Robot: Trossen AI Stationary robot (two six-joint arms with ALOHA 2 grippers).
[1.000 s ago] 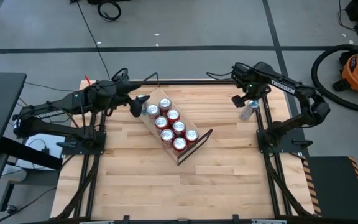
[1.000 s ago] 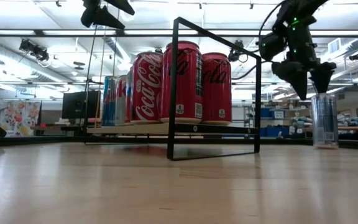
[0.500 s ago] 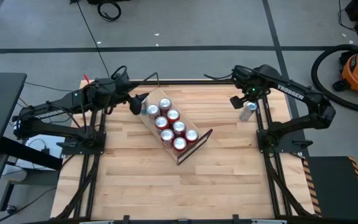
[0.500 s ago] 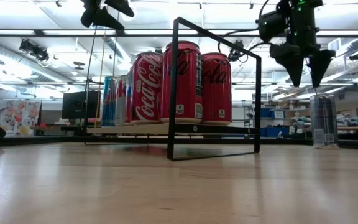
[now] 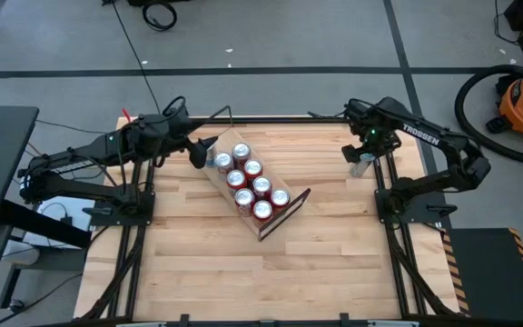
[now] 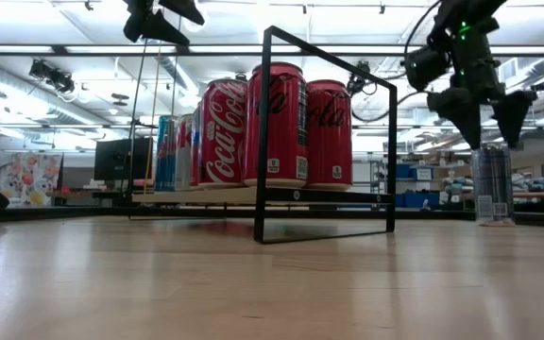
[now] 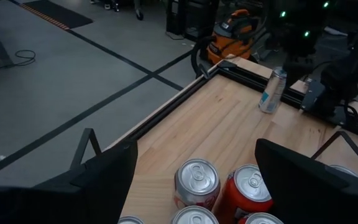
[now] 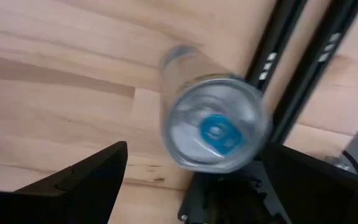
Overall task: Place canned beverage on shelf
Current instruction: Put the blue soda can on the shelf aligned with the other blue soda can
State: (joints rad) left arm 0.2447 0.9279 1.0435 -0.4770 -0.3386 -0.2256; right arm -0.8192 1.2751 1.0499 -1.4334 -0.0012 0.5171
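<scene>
The can (image 5: 361, 164), a slim silver-blue one, stands upright at the table's (image 5: 198, 263) right edge, in the upper right of the overhead picture, directly under the right claw (image 5: 362, 151), whose fingers (image 6: 459, 111) hang spread apart just above its top without touching it. At upper left, the left claw (image 5: 202, 152) hovers with its fingers wide apart over the near end of the shelf (image 5: 284, 211). Nine cans (image 5: 249, 182) stand on that plank in two rows; one waits off it. Two arms in all.
</scene>
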